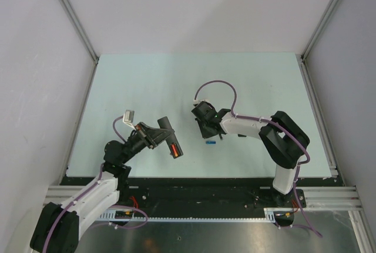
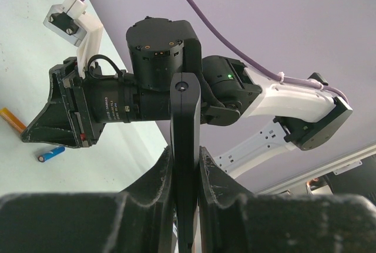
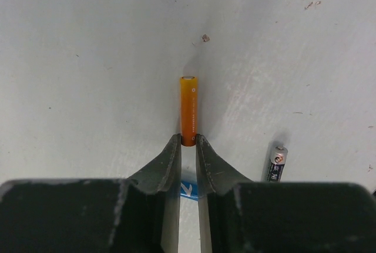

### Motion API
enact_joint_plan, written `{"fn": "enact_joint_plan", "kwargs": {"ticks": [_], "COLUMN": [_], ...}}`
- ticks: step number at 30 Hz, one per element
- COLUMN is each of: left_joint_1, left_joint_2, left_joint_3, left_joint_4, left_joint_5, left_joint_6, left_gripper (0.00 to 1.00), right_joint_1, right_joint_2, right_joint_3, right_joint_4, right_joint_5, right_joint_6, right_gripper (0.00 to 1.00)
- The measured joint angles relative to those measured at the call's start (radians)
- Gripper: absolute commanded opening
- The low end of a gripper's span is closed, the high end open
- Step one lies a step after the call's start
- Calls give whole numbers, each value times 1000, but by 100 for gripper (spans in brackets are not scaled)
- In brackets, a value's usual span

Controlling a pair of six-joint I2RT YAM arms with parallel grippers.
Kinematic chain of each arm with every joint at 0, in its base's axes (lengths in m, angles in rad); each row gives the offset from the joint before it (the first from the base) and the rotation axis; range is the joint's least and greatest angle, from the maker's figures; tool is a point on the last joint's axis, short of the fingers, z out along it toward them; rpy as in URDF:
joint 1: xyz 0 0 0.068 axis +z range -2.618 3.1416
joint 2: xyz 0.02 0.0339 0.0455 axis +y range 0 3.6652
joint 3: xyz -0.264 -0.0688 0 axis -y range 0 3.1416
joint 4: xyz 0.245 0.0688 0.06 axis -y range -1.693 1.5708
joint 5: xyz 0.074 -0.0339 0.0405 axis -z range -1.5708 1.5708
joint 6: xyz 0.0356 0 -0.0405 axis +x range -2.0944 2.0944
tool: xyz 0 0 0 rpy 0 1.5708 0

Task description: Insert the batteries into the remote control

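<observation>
The left arm's fingers (image 2: pixel 166 169) are clamped tight on the slim black plastic remote control bar (image 2: pixel 185 106), held above the pale surface (image 3: pixel 88 59). The right arm's fingers (image 3: pixel 173 150) stand narrow, at the near end of an orange-red cylindrical battery (image 3: pixel 188 106) that lies on the surface, with a small blue cylinder (image 3: pixel 277 162) at its 4 o'clock. The step looks like battery pickup. Next it needs a grip, a clean lift and a carry toward 9 o'clock, aligned with the remote.

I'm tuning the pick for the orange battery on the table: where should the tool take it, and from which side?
Across the barrel near mid-length, from straight above. The orange battery lies flat on the table, a slim cylinder, so only its two long sides are free. The right tool seems to be just at its near end, without clamping it.
</observation>
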Motion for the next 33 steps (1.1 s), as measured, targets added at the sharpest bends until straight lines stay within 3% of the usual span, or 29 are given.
{"fn": "enact_joint_plan", "kwargs": {"ticks": [4,9,12,18,20,21,28,33], "left_joint_1": [0,0,0,0,0,0,0,0], "left_joint_2": [0,-1,-1,-1,-1,-1,0,9], "left_joint_3": [0,0,0,0,0,0,0,0], "left_joint_4": [0,0,0,0,0,0,0,0], "left_joint_5": [0,0,0,0,0,0,-1,-4], "left_joint_6": [0,0,0,0,0,0,0,0], "left_gripper": [0,0,0,0,0,0,0,0], "right_joint_1": [-4,-7,-7,-10,-10,-11,-27,-58], "right_joint_2": [0,1,1,13,14,14,2,-215], "right_joint_3": [0,2,2,16,19,19,11,-124], "right_joint_4": [0,0,0,-3,-3,-3,6,37], "right_joint_5": [-3,-7,-7,-8,-12,-16,-58,-205], "right_joint_6": [0,0,0,-2,-2,-2,-1,2], "right_gripper": [31,38,35,20,10,0,0,0]}}
